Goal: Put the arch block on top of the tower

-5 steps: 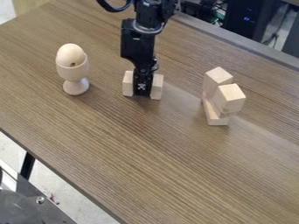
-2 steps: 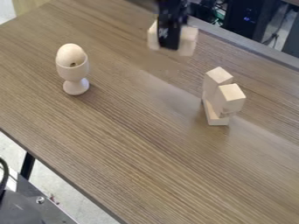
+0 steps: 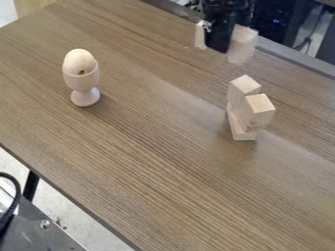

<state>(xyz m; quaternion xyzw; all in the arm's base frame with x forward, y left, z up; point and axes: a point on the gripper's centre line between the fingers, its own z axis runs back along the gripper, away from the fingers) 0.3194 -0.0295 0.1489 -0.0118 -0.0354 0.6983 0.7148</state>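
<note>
Fingers (image 3: pixel 220 43) | closed on arch block (image 3: pixel 243 45) | exact gap unclear | block held aloft

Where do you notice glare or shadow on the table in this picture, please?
In the camera view, a soft pale sheen runs across the table from around its middle toward the right, passing the tower; also in the camera view, a faint shadow lies beside the egg cup's foot, and the tower's top faces look brighter than its sides.

Matt pale wood blocks (image 3: pixel 257 110), smooth-looking egg (image 3: pixel 79 62), tabletop (image 3: pixel 150 147) seemingly wood-grain laminate
</note>
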